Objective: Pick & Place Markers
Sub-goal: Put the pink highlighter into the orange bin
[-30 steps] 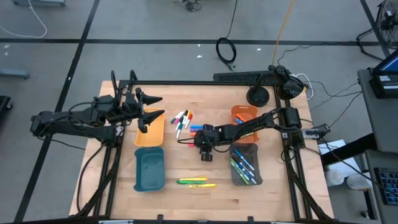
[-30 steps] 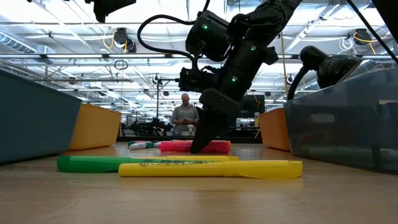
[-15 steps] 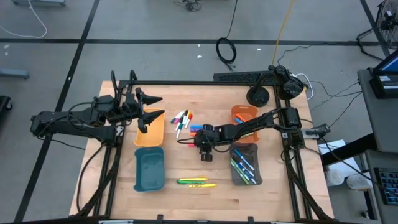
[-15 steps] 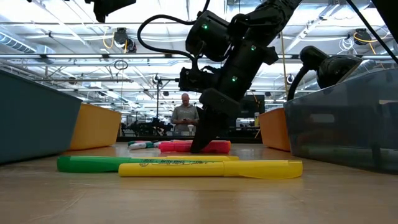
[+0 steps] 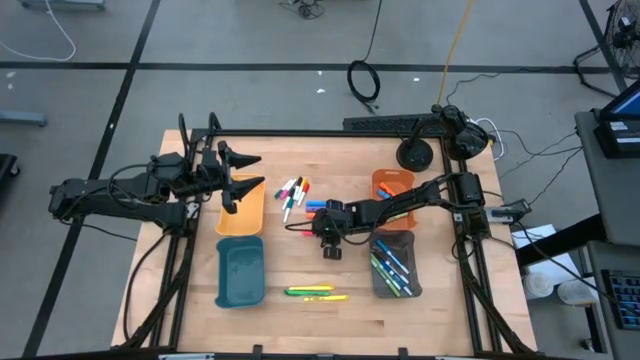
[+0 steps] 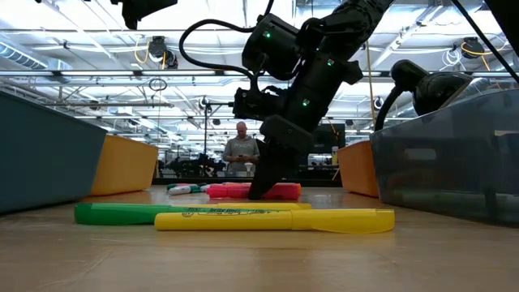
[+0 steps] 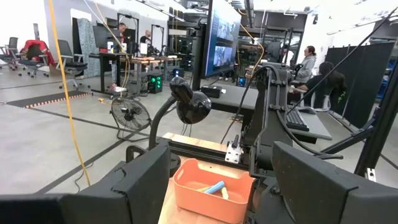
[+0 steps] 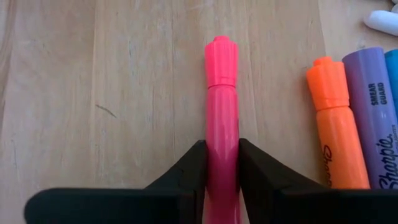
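The right tool [image 8: 222, 163] is clamped on a pink highlighter [image 8: 221, 112] lying on the table [image 8: 93, 93] (orange and purple markers lie beside it). The left tool [image 5: 243, 178] hangs partly open above the orange tray [image 5: 240, 217].

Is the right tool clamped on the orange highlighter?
No, the right tool is shut on the pink plastic highlighter lying on the wooden table; the orange highlighter lies untouched beside it.
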Robot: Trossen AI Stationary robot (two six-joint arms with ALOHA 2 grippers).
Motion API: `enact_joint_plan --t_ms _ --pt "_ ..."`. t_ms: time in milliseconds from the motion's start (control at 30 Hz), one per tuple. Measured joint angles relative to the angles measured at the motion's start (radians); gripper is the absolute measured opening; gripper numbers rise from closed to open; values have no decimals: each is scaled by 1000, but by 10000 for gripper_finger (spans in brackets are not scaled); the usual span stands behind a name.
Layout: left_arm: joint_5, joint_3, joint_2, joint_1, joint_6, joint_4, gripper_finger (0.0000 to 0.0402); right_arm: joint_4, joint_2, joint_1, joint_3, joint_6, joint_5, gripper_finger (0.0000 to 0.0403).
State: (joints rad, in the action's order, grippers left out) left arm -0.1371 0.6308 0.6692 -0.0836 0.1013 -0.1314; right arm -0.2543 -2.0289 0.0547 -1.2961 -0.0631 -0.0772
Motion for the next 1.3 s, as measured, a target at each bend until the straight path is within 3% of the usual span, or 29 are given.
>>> enact_joint_plan --t_ms 1300 --pt "0 0 0 0 0 0 282 14 11 4 1 -3 2 70"
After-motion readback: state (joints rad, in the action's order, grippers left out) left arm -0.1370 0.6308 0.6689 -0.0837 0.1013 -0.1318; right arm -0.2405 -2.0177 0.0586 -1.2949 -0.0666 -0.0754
